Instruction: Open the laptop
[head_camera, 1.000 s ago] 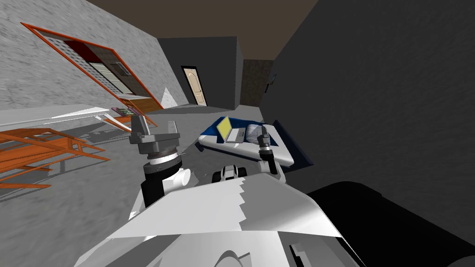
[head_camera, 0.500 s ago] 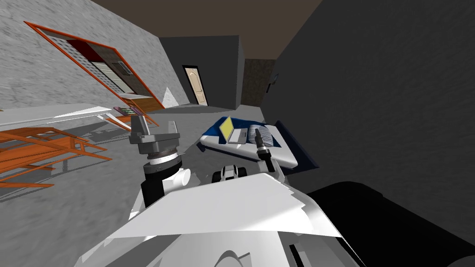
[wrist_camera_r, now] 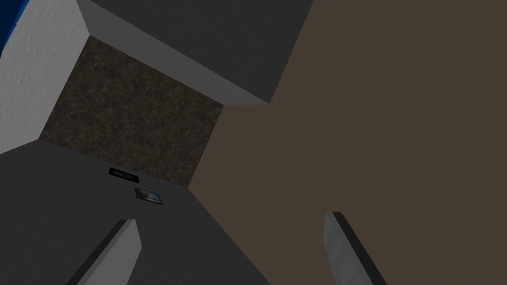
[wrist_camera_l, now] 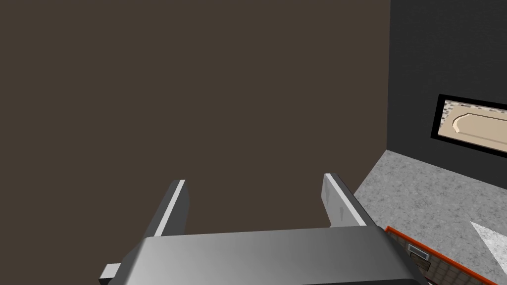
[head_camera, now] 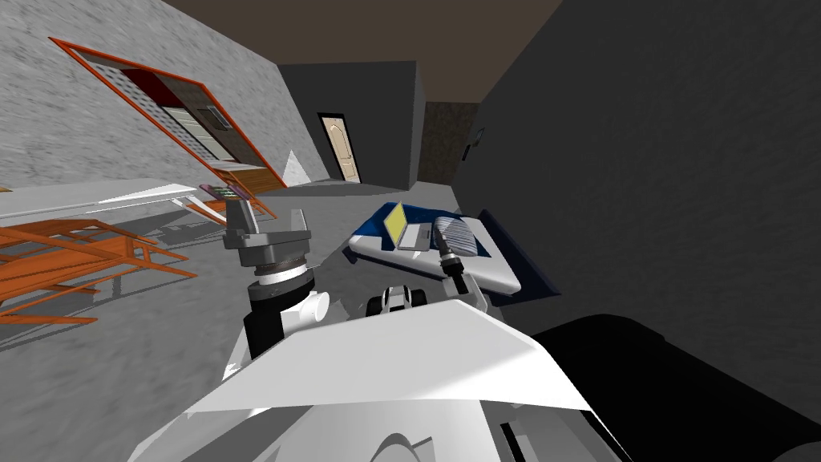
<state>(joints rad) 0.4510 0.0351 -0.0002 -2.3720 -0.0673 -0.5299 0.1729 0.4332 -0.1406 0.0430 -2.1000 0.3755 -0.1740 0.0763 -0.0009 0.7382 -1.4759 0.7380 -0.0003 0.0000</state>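
Left of centre in the head view, nearest, the left hand [head_camera: 268,218] points up on its raised arm, well apart from the bed. Its wrist view gives the gap clearly: left hand [wrist_camera_l: 255,203] with the two fingers [wrist_camera_l: 339,200] spread about a third of the frame apart, nothing between them.

Right of centre, a bit farther, the right hand [head_camera: 441,234] reaches over the bed [head_camera: 489,273]. It is seen edge-on there, so the gap is hard to read. The right wrist view settles it: right hand [wrist_camera_r: 232,252] has its fingers [wrist_camera_r: 346,247] standing wide apart and empty.

Head view places the laptop [head_camera: 405,228] on the bed's white mattress, just left of the right hand in the frame. Its lid is up with a yellow screen and its grey base lies flat. Can't tell if the hand touches it. A striped pillow [head_camera: 461,233] lies right beside the laptop, behind the hand. A blue cover [head_camera: 373,220] shows at the bed's far end.

Left side of the frame: orange chairs [head_camera: 72,257] by a white desk [head_camera: 96,195], well apart from the bed. Far centre: a pale door [head_camera: 341,148] in a dark wall.
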